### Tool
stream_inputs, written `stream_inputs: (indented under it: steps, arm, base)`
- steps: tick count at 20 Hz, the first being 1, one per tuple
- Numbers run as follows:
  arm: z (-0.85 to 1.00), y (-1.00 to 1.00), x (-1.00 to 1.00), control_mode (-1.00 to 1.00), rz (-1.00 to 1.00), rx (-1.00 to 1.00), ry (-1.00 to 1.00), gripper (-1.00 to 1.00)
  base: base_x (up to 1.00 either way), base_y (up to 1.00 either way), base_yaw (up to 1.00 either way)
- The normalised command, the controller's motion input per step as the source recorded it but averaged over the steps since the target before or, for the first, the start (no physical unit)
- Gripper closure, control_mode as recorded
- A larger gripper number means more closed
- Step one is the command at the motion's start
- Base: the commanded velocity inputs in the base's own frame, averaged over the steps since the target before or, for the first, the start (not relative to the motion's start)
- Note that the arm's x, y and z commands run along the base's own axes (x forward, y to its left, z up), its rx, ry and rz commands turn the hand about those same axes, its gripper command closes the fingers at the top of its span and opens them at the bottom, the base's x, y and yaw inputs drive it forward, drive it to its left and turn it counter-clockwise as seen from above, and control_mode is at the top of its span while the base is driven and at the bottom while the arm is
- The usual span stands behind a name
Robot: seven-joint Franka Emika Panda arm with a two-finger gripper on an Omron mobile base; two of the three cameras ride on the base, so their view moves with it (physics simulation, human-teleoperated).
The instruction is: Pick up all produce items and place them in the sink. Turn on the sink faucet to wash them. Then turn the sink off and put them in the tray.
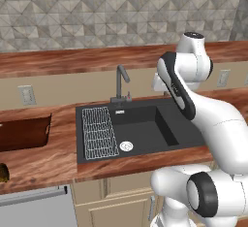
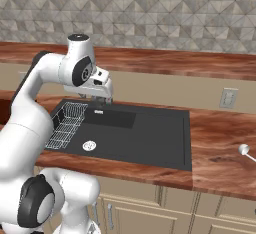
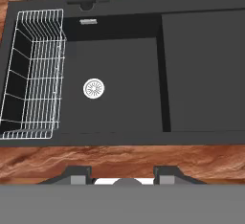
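A dark olive-brown produce item (image 1: 3, 172) lay at the wooden counter's (image 1: 43, 160) near left edge, just in front of the reddish-brown tray (image 1: 24, 133), well apart from the gripper (image 3: 123, 174), whose fingers stood parted and empty above the matte black sink (image 3: 201, 70). A white wire rack (image 3: 33, 74) lined the basin's left side beside the round silver drain (image 3: 94, 88). Behind rose the slim grey faucet (image 1: 121, 83), then a faceted stone-tile wall (image 1: 97, 12).

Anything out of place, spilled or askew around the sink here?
Nothing spilled or damaged. The sink is dry, its wire rack sits square, and the produce item lies on the counter's front edge beside the tray.
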Motion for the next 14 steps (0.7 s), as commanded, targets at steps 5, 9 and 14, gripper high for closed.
stream_inputs:
  steps: [5,9,14]
  arm:
    - [-0.02,0.00,0.00,-1.00,0.00,0.01,-0.02,-1.00]
    - [-0.02,0.09,-0.16,-1.00,0.02,0.00,0.00,-1.00]
    - [-0.13,0.85,-0.75,-1.00,0.17,-0.01,0.07,-1.00]
  base:
    - [0.00,0.00,0.00]
    - [0.00,0.00,0.00]
    - [0.00,0.00,0.00]
